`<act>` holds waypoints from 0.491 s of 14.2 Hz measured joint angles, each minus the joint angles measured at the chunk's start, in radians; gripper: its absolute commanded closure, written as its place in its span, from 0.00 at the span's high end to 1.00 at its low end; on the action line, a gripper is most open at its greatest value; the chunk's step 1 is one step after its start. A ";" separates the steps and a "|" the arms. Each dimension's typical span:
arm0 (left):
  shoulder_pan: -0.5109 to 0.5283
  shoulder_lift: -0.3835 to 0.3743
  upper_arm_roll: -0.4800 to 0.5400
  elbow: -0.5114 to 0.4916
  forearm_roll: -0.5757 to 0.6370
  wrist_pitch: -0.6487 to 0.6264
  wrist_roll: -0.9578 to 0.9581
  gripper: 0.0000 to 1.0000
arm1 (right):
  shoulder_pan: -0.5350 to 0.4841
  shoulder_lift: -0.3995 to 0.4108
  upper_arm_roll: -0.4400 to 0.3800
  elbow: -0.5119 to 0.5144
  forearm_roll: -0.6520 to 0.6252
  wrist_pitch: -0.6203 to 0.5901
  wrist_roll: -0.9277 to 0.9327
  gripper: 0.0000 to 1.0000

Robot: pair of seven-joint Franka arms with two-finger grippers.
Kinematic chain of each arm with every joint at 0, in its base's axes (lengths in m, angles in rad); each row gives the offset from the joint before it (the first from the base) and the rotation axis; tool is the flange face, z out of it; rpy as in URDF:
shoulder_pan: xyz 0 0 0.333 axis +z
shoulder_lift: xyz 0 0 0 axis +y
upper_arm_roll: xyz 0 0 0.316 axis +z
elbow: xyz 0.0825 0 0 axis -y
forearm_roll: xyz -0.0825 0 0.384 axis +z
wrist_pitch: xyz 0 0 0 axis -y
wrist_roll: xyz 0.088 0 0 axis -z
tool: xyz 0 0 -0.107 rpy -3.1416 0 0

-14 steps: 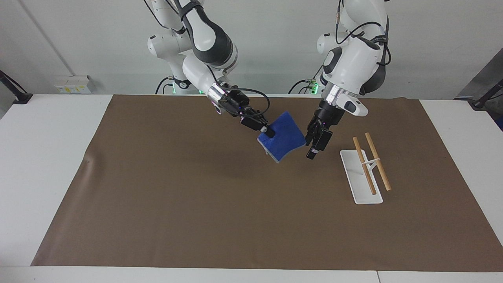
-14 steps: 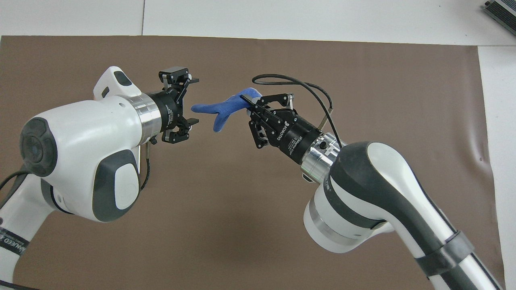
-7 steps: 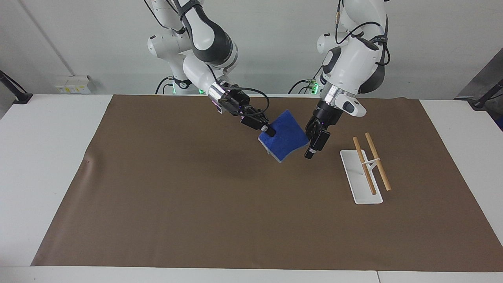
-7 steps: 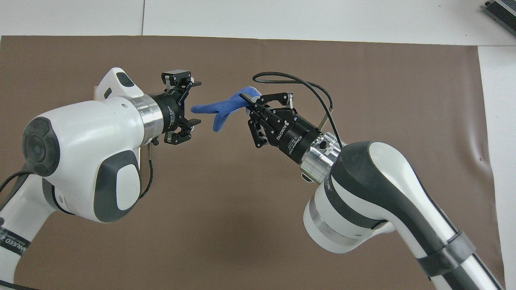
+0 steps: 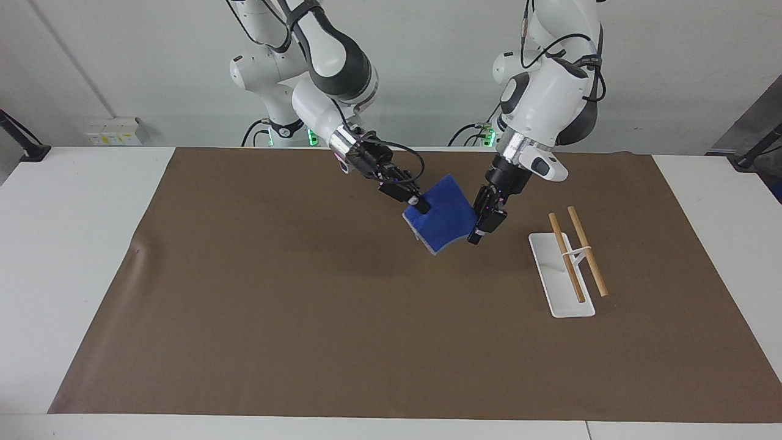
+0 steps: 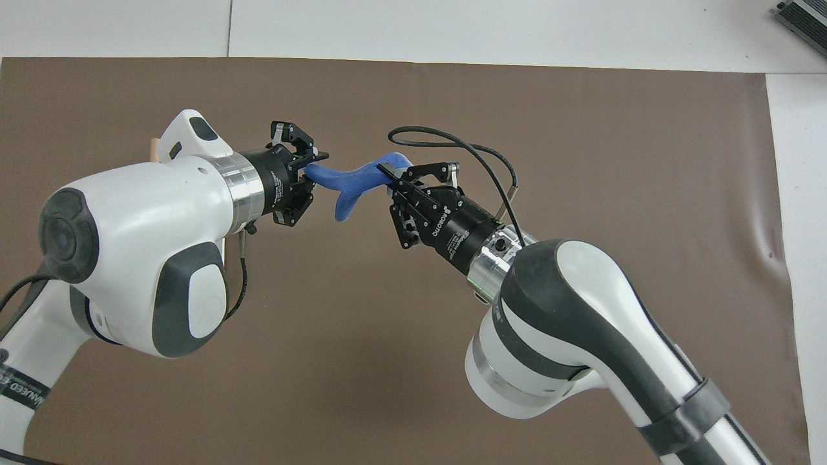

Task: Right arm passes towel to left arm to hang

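The blue towel [image 5: 445,215] hangs in the air between the two grippers, over the brown mat. My right gripper [image 5: 418,205] is shut on the towel's edge toward the right arm's end of the table. It also shows in the overhead view [image 6: 387,173], holding the towel [image 6: 352,184]. My left gripper [image 5: 478,227] is at the towel's other edge. In the overhead view the left gripper [image 6: 315,172] has its fingers closed in on the towel's tip.
A white rack [image 5: 553,281] with two wooden rods [image 5: 586,250] stands on the brown mat [image 5: 305,318], toward the left arm's end of the table. In the overhead view the left arm hides it, except a rod end [image 6: 154,148].
The right gripper has kept the towel close to the left gripper. The left gripper's fingers, wide open before, have narrowed around the towel's tip.
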 measured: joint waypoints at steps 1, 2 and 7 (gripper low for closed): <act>0.000 0.000 -0.001 0.000 0.000 -0.005 0.000 0.09 | 0.004 0.003 0.000 0.000 0.000 0.003 -0.001 0.00; 0.000 0.000 -0.001 0.000 0.000 -0.009 0.000 0.01 | 0.004 0.004 0.000 0.000 -0.001 0.004 -0.001 0.00; 0.001 0.000 -0.003 0.000 0.000 -0.012 0.000 0.00 | 0.004 0.004 -0.001 0.000 -0.001 0.004 -0.002 0.00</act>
